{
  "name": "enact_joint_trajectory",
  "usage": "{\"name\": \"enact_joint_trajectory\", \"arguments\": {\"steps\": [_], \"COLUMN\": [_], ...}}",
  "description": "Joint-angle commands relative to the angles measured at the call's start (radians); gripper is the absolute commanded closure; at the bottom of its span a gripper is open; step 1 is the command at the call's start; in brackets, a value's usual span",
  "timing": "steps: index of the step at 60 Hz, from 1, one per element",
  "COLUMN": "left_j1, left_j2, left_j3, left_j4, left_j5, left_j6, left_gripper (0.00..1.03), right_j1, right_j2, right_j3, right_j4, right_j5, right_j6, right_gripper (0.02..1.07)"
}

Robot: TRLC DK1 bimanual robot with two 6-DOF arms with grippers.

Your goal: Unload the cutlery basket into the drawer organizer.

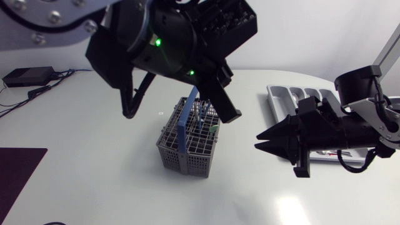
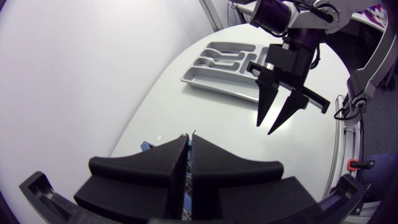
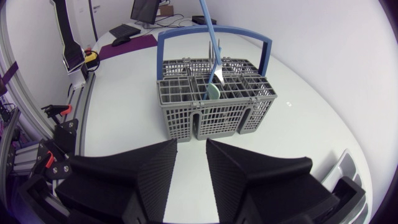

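The grey cutlery basket (image 1: 187, 147) with a blue arched handle (image 3: 214, 32) stands mid-table. My left arm (image 1: 169, 44) hangs over it. Its gripper (image 2: 189, 135) is shut on a blue-handled utensil (image 3: 211, 37), which rises upright out of the basket with its metal end at rim level. A green piece (image 3: 211, 92) stays in a basket compartment. The grey drawer organizer (image 2: 205, 78) lies at the right with some cutlery in it. In front of it my right gripper (image 1: 265, 142) is open and holds nothing, pointing at the basket.
A black box (image 1: 28, 76) with cables sits at the far left. A dark mat (image 1: 15, 175) lies at the near left corner. My right arm covers part of the organizer (image 1: 278, 94) in the head view.
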Motion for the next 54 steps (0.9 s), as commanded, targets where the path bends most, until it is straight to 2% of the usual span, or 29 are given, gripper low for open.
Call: {"name": "enact_joint_trajectory", "arguments": {"steps": [1,17,24,29,40,51,54], "left_j1": [-0.015,-0.037,-0.021,-0.008,0.029,0.043,0.049], "left_j2": [-0.043,-0.092,-0.094,-0.089,-0.062,-0.031,-0.023], "left_j3": [0.04,0.046,0.072,0.092,0.123,0.141,0.149], "left_j4": [-0.009,-0.022,-0.064,-0.09,-0.133,-0.153,-0.159], "left_j5": [-0.012,0.003,0.086,0.137,0.264,0.341,0.35], "left_j6": [-0.012,-0.064,-0.115,-0.146,-0.213,-0.247,-0.251], "left_gripper": [1.0,1.0,1.0,1.0,1.0,1.0,1.0], "right_j1": [0.031,0.113,0.142,0.162,0.214,0.254,0.262], "right_j2": [-0.006,-0.02,-0.067,-0.086,-0.106,-0.113,-0.113], "right_j3": [0.012,0.023,0.042,0.06,0.089,0.103,0.107], "right_j4": [0.028,0.122,0.157,0.159,0.182,0.183,0.182], "right_j5": [0.012,0.03,0.032,0.04,0.064,0.073,0.076], "right_j6": [0.058,0.162,0.218,0.233,0.274,0.299,0.301], "right_gripper": [0.69,0.69,0.42,0.34,0.34,0.35,0.41]}}
